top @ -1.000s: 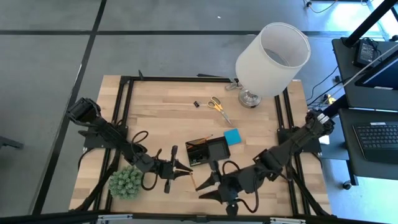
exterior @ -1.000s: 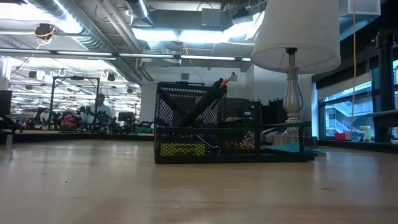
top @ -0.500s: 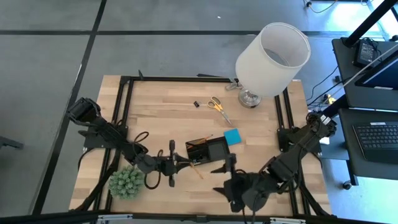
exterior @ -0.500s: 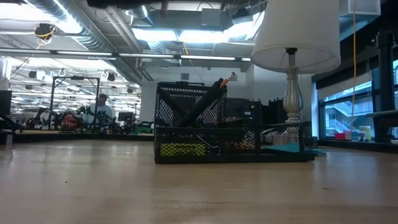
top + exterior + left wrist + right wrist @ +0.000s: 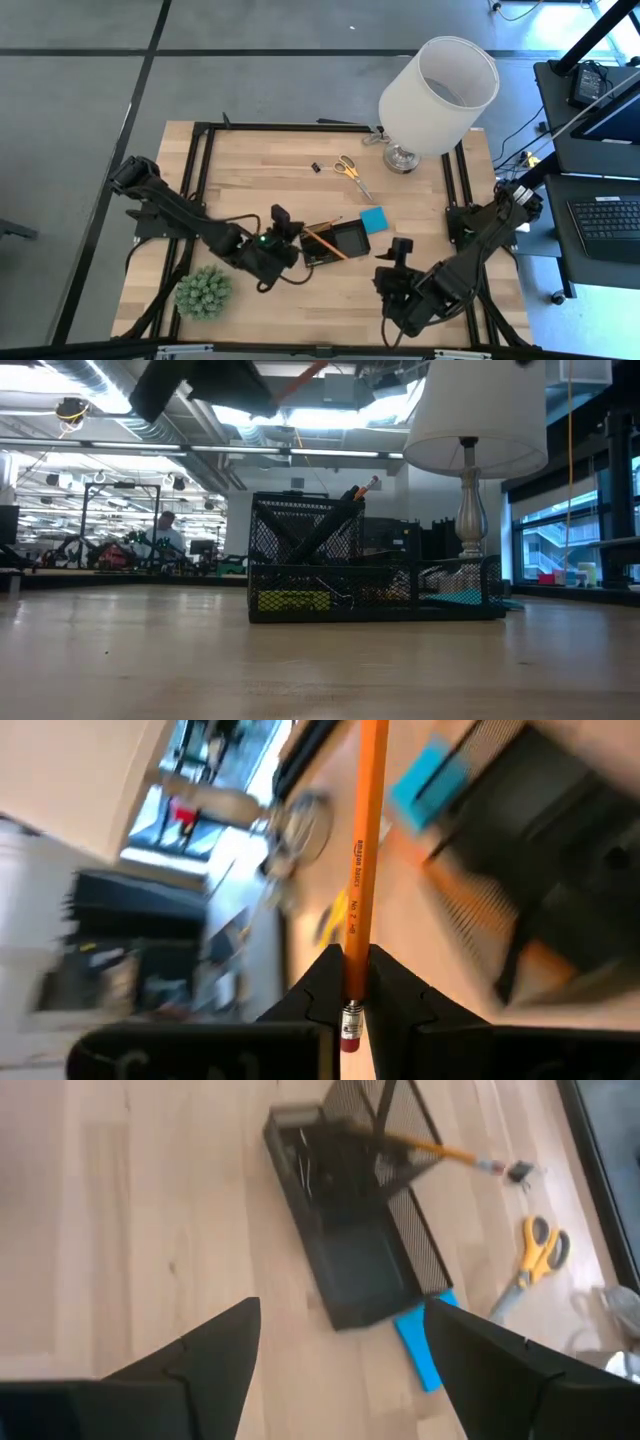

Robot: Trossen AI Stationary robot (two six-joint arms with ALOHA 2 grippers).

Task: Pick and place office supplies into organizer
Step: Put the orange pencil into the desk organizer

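The left pincer [image 5: 350, 982] is clenched on an orange pencil [image 5: 362, 850], gripping it close to the eraser end, so nearly the whole shaft sticks out ahead of the fingers [image 5: 322, 982]. In the high view that pincer [image 5: 290, 236] sits just left of the organizer [image 5: 338, 243], with the pencil [image 5: 326, 243] slanting across the organizer's left compartment.

A pencil is light and stiff, and its painted sides are smooth; I judge that held this far from its middle it can swivel between the fingers if the tip catches the mesh wall. A hold nearer the middle would steady it more, but the end grip leaves the tip free to drop into the cup first.

The right pincer [image 5: 340, 1355] is released, jaws spread wide, hanging over the near right part of the worktop [image 5: 250, 170], well short of the organizer [image 5: 350, 1230].

Left to collect, all beyond the organizer:
- The blue pad [image 5: 373, 220] lies just beside its far right corner; thin and flat, best taken by an edge.
- The scissors [image 5: 350, 170] lie farther off; rigid and heavier, best taken across the closed blades.
- A black clip [image 5: 315, 167] lies left of the scissors; tiny, easily pushed away.
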